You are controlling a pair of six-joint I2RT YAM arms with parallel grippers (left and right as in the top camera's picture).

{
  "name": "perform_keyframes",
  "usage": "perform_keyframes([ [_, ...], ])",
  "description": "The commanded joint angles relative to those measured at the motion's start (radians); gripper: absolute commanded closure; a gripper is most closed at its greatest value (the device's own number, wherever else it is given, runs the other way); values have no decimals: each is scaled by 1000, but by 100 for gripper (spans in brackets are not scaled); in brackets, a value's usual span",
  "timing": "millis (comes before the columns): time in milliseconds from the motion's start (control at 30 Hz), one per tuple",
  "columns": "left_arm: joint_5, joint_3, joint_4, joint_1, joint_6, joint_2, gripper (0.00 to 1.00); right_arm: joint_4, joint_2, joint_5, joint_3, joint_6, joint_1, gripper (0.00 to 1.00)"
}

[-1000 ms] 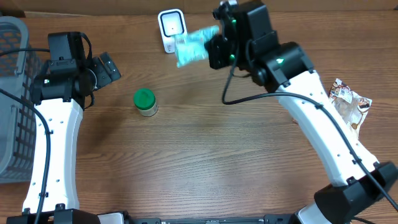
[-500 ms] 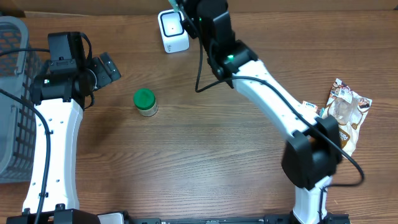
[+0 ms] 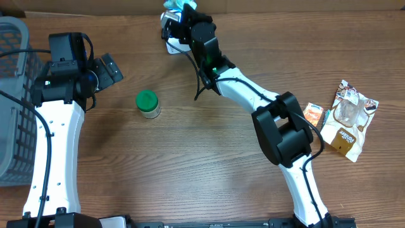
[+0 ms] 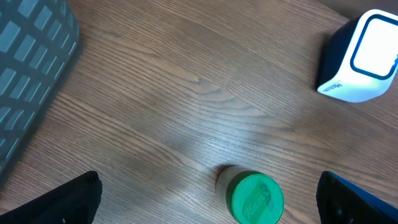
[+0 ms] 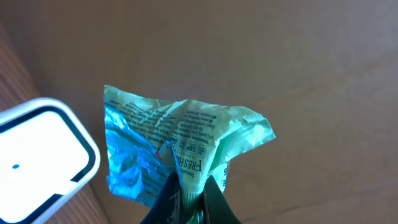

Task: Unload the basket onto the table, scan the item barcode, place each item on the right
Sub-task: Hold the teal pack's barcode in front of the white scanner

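The right arm reaches far over the counter (image 3: 209, 164) to its back edge. There the right hand (image 5: 186, 198) is pressed together on the lower edge of a crumpled packet (image 5: 180, 146), light green and blue with small print on it. In the right wrist view the packet stands up from the fingertips in front of a plain brown surface, and the white scanner (image 5: 37, 155) with its dark border is just beside it, to the left. From above, the packet (image 3: 176, 5) shows only as a small blue-green patch at the top edge, right over the scanner (image 3: 171, 44), which the arm partly hides. I cannot tell if the packet touches the scanner.

The left hand (image 3: 108, 68) stands wide apart and holds nothing; it hangs over bare wood near the left side. Its wrist view shows the two dark fingertips (image 4: 68, 202) at the bottom corners. Between them is a small jar with a green lid (image 4: 256, 198), standing upright on the counter.

A grey basket (image 3: 12, 95) is at the far left. At the right side lie a brown and white snack bag (image 3: 350, 120) and a small orange packet (image 3: 312, 113), just beside each other.
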Motion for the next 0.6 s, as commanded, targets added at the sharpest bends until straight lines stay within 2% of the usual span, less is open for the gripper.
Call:
perform_keyframes([
  [0,-12,0,2,3,26,8,0,28,-10,-5,24,-69,-12,96],
  [567,-12,0,2,3,26,8,0,3,7,-34,24,-106,-24,96],
])
